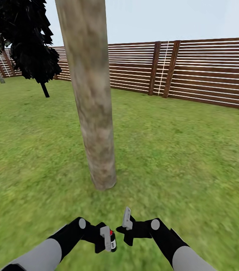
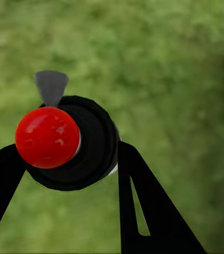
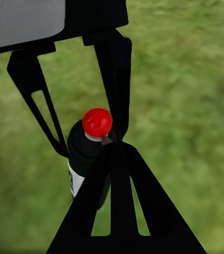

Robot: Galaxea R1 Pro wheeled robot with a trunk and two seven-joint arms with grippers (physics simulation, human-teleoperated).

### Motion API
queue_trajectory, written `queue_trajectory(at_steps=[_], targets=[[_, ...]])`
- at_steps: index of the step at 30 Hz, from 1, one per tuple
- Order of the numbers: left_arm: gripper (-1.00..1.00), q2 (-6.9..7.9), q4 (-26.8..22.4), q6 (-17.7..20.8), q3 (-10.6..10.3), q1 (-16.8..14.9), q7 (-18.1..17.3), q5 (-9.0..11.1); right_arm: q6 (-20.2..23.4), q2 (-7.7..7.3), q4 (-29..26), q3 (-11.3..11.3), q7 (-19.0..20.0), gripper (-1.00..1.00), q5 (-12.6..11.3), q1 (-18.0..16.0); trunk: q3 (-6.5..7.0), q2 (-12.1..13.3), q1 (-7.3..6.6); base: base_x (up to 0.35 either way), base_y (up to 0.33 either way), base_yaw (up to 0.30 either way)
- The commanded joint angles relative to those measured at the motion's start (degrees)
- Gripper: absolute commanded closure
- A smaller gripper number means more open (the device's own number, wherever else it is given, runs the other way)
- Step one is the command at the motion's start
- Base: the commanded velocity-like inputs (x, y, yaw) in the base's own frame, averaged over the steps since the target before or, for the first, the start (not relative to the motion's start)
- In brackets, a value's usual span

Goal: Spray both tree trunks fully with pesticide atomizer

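Because the left gripper [image 1: 106, 241] pinches the atomizer [image 1: 112, 240] round its black body, under the red cap [image 2: 47, 137], the small, stiff bottle looks light but slippery. The right gripper [image 1: 124, 229] hangs just beside; its spread is unclear. Beyond stands the trunk [image 1: 93, 113] on the lawn [image 1: 179, 150].

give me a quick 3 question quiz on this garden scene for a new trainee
1. True or false: the left gripper holds the pesticide atomizer between its jaws.
2. What colour is the atomizer's round cap?
3. The thick tree trunk stands: A) directly ahead of the robot, B) behind the wooden fence, C) lying flat on the lawn.

Key: 1 true; 2 red; 3 A.
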Motion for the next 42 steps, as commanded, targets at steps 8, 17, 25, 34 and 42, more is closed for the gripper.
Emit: queue_trajectory(at_steps=[8,17,25,34,42], targets=[[1.00,-1.19,-0.05,-0.06,0.01,-0.07,0.01,0.15,0.00,0.00,0.00,0.00,0.00,1.00,0.05,0.00,0.00,0.00,0.00,0.000,0.000,0.000],[1.00,-1.20,-0.06,-0.25,0.25,-0.12,-0.07,0.42,0.00,0.00,0.00,0.00,0.00,1.00,0.09,0.00,0.00,0.00,0.00,0.000,0.000,0.000],[1.00,-1.11,-0.05,-0.60,0.52,-0.12,-0.07,0.80,0.00,-0.01,0.05,-0.05,0.00,1.00,0.09,0.00,0.00,0.00,0.00,0.000,0.000,0.000],[1.00,-1.20,-0.05,-0.62,0.62,-0.12,-0.07,0.90,0.00,-0.07,0.09,-0.05,-0.01,1.00,0.09,0.00,0.00,0.00,0.00,0.000,0.000,0.000],[1.00,-1.14,0.03,-0.95,0.53,-0.12,-0.07,4.07,0.00,-0.09,0.09,-0.08,-0.01,1.00,0.17,0.00,0.00,0.00,0.00,0.000,0.000,0.000]])
